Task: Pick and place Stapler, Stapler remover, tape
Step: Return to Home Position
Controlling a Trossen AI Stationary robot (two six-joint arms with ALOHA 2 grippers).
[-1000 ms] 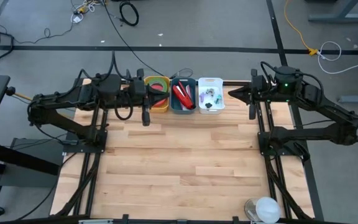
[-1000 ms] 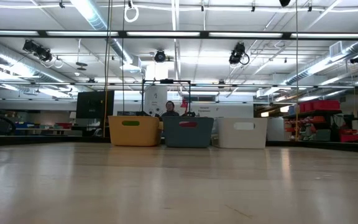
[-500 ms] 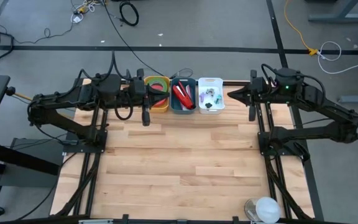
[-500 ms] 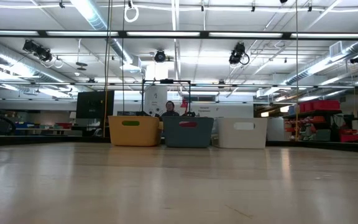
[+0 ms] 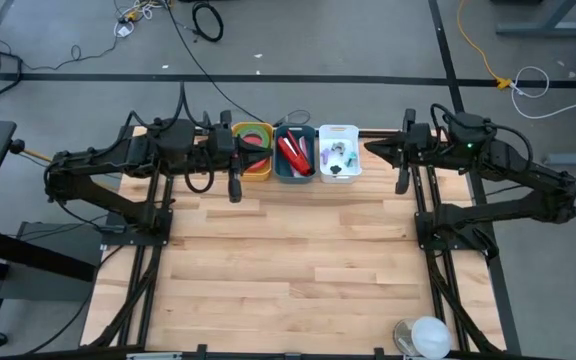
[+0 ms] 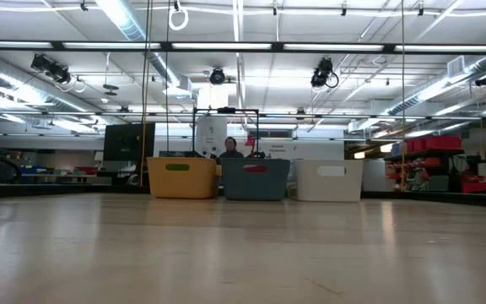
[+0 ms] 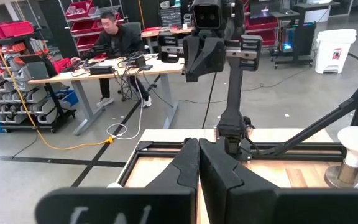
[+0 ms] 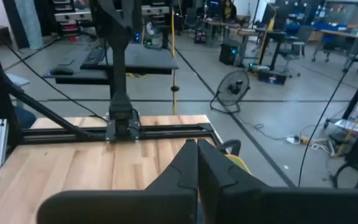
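Three bins stand in a row at the table's far edge. The yellow bin (image 5: 252, 172) holds the tape (image 5: 255, 141), a pinkish-red ring with green beside it. The blue bin (image 5: 295, 177) holds red staplers (image 5: 292, 152). The white bin (image 5: 339, 128) holds small stapler removers (image 5: 339, 155). My left gripper (image 5: 234, 139) hovers beside the yellow bin, shut and empty; its fingers meet in the left wrist view (image 7: 199, 157). My right gripper (image 5: 369, 150) hovers just right of the white bin, also shut and empty (image 8: 196, 155).
The wooden table (image 5: 288, 250) stretches bare from the bins to its near edge. A white round object (image 5: 426, 334) sits at the near right corner. In the low view the three bins (image 6: 256, 179) stand side by side. A person sits at a desk (image 7: 114, 40) beyond the table.
My right arm has shifted slightly, its gripper edging a little toward the white bin while staying shut. The left arm and the bins have kept still.
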